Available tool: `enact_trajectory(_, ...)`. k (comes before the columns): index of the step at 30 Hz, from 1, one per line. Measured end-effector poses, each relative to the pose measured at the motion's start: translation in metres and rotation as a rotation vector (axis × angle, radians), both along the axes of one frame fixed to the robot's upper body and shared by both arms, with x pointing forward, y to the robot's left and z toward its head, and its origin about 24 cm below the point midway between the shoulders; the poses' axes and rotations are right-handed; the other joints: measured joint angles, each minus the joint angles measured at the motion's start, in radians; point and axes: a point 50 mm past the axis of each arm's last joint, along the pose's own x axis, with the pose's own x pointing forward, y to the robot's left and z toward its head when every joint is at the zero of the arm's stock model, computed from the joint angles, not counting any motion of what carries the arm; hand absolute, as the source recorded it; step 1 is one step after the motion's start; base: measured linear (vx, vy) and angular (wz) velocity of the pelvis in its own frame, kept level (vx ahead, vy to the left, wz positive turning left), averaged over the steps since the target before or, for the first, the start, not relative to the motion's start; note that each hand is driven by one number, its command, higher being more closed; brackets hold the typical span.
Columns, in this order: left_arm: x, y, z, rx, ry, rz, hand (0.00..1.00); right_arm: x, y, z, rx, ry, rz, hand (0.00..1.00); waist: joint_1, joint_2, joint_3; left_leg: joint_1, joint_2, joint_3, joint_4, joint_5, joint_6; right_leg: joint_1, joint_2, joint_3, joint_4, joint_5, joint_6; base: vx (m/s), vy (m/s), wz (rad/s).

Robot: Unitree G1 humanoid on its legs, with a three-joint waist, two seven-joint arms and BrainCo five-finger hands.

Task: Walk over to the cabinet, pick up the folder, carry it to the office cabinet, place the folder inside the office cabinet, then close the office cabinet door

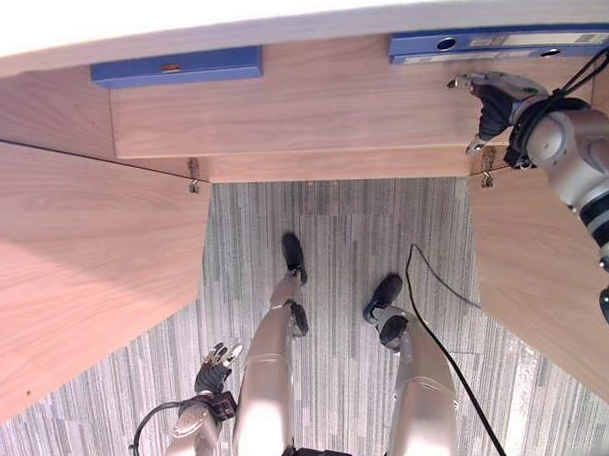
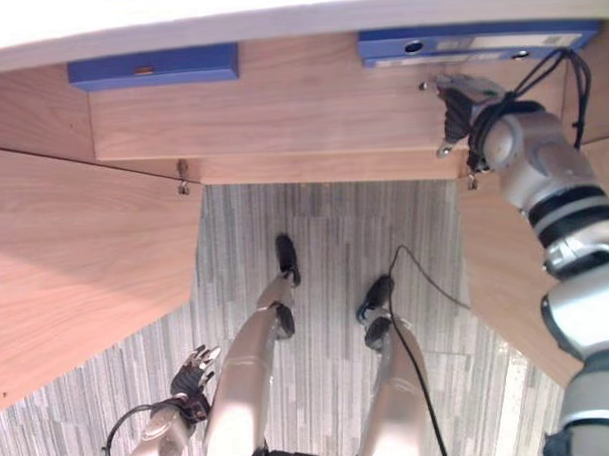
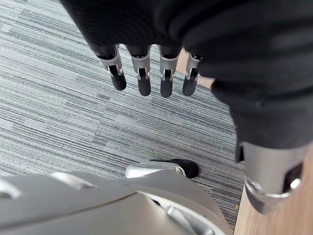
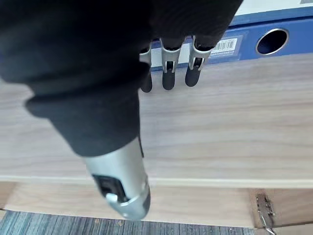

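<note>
The open cabinet [image 1: 311, 118] stands before me, its left door [image 1: 86, 266] and right door [image 1: 536, 280] swung out over the striped carpet [image 1: 334, 217]. The blue folder [image 1: 498, 43] lies at the right end of the shelf, spine outward, with a round hole in it. A second blue folder [image 1: 177, 66] lies well apart at the left end. My right hand [image 1: 495, 96] is over the shelf just beside the folder, fingers straight and apart, holding nothing. My left hand [image 1: 217, 369] hangs low, fingers relaxed.
</note>
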Motion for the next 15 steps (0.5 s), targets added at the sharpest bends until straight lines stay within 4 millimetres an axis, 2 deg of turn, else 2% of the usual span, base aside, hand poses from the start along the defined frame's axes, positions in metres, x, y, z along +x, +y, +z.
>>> enact_trajectory(5, 0.000, 0.000, 0.000, 0.000, 0.000, 0.000, 0.00, -0.001, 0.006, -0.014, -0.063, 0.031, 0.025, 0.00, 0.000, 0.000, 0.000, 0.029, 0.002, 0.005, 0.001, -0.001, -0.001, 0.026, 0.007, 0.005, -0.006, 0.002, -0.003, 0.03, -0.037, -0.04)
enact_trajectory(8, 0.000, 0.000, 0.000, 0.000, 0.004, -0.001, 0.00, -0.003, 0.013, -0.014, -0.075, 0.020, 0.053, 0.00, -0.004, 0.001, 0.000, 0.051, 0.015, 0.008, 0.001, -0.003, -0.003, 0.052, 0.021, 0.007, -0.024, 0.009, -0.007, 0.02, -0.052, -0.10)
enact_trajectory(10, 0.000, 0.000, 0.000, -0.001, 0.007, -0.002, 0.00, -0.006, 0.016, -0.025, -0.047, 0.028, 0.080, 0.00, -0.004, 0.001, 0.001, 0.080, 0.021, 0.009, 0.000, -0.005, -0.007, 0.086, 0.034, 0.006, -0.043, 0.014, -0.007, 0.03, -0.054, -0.09)
enact_trajectory(13, -0.001, 0.001, -0.002, -0.002, 0.015, 0.001, 0.00, -0.016, 0.016, -0.077, 0.098, 0.097, 0.097, 0.00, -0.008, 0.001, 0.002, 0.159, 0.035, 0.012, -0.012, -0.016, -0.015, 0.179, 0.062, 0.006, -0.099, 0.028, -0.004, 0.05, -0.046, -0.12)
enact_trajectory(15, -0.003, 0.003, -0.003, -0.003, 0.030, 0.010, 0.00, -0.029, 0.025, -0.145, 0.201, 0.219, 0.080, 0.00, -0.034, -0.004, 0.003, 0.233, 0.041, 0.019, -0.050, -0.017, -0.023, 0.260, 0.087, 0.006, -0.167, 0.040, 0.003, 0.06, -0.020, -0.14)
